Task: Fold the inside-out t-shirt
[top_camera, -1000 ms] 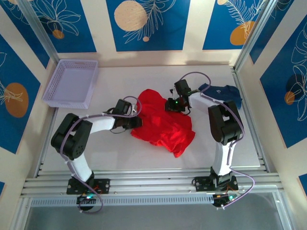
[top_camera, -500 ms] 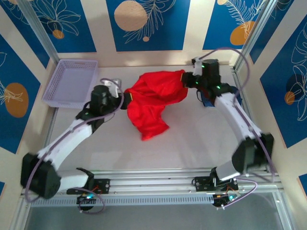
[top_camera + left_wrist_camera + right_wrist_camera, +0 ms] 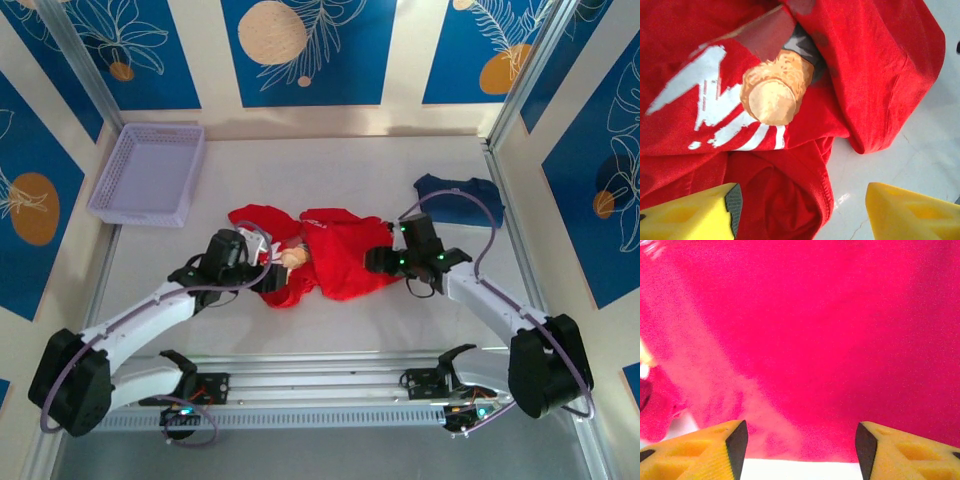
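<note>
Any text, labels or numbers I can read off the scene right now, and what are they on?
Nothing reads as a word or number.
Red t-shirt: its print shows white strokes and a tan shape, with no letters that I can make out.
Dark blue garment: too small to tell any marking.

T-shirt (image 3: 345, 262) is showing bright red w/ white streaky print (image 3: 710, 105) & tan patch (image 3: 775, 90). Garment (image 3: 455, 190) is looking dark navy, basket (image 3: 112, 170) lavender mesh, finger pads (image 3: 685, 217) yellow.
</note>
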`<state>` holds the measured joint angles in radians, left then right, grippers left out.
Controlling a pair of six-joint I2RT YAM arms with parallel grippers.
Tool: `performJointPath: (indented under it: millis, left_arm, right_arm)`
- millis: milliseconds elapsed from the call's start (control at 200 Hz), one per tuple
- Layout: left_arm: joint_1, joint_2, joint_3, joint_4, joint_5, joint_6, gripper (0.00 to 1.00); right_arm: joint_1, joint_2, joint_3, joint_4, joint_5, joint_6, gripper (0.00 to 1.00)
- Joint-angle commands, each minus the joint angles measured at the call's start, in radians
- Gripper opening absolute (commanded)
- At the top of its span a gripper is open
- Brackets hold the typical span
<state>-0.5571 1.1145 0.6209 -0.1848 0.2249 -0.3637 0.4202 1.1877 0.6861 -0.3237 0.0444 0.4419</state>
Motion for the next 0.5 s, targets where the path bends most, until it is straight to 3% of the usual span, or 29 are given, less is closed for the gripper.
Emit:
performJointPath:
  millis: [0,135,230,365,440,495]
  left_arm:
    - [-0.004,-0.026,0.074,-0.094,-0.136,0.009,0.68]
    - [-0.003,0.025,0.098,-0.096,-0.183,-0.017,0.7]
    - [-0.003,0.077,0.112,-0.084,-0.164,-0.032,0.7]
    - [-0.002,0.1,0.116,-0.113,-0.248,-0.062,0.71]
    - [-0.001,0.091,0.104,-0.122,-0.269,-0.063,0.71]
    - [-0.001,0.084,0.094,-0.125,-0.271,-0.066,0.71]
  right_arm:
    - [0.139,0.021,0.03,0.094,0.014,-0.002,0.63]
    - [0.273,0.178,0.111,0.137,0.095,-0.061,0.68]
    - [0.3,0.298,0.189,0.176,0.153,-0.084,0.68]
    - [0.331,0.479,0.286,0.248,0.22,-0.079,0.66]
    - [0.34,0.559,0.332,0.253,0.238,-0.07,0.6]
    - [0.345,0.576,0.349,0.252,0.285,-0.07,0.44]
